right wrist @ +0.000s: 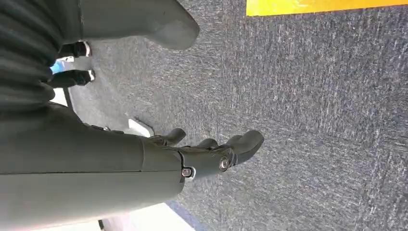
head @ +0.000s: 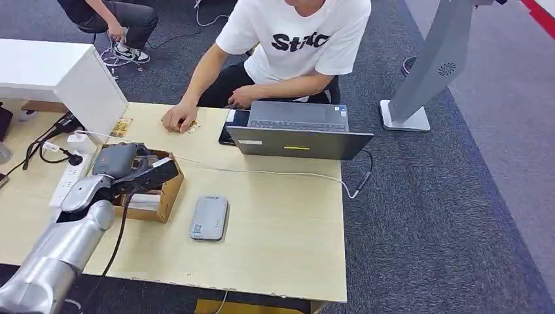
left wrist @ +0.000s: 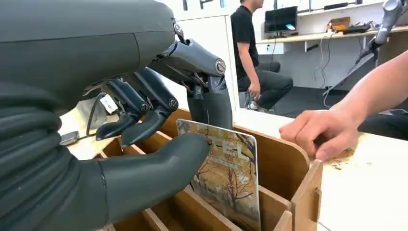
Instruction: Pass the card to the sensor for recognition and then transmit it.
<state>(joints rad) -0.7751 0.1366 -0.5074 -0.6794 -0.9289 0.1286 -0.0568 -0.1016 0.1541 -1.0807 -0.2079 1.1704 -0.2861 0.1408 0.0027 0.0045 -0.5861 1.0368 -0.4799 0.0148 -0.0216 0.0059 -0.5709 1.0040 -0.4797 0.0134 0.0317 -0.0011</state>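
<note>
I see the left hand (left wrist: 159, 125) pinching the card (left wrist: 226, 178) between thumb and finger, inside the wooden box (left wrist: 288, 168). Right hand (right wrist: 211, 154) hangs empty, fingers apart.

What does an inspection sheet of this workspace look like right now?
Surface: wooden table, mostly bare at the front.
Job's things: card upright in wooden box; grey sensor beside the box.
Clutter: laptop, power strip.
Hands: left hand pinches the card; right hand hangs open over carpet.
Cables: white cable crosses the table.
Surroundings: person's hand rests on the table; a second person seated behind.
</note>
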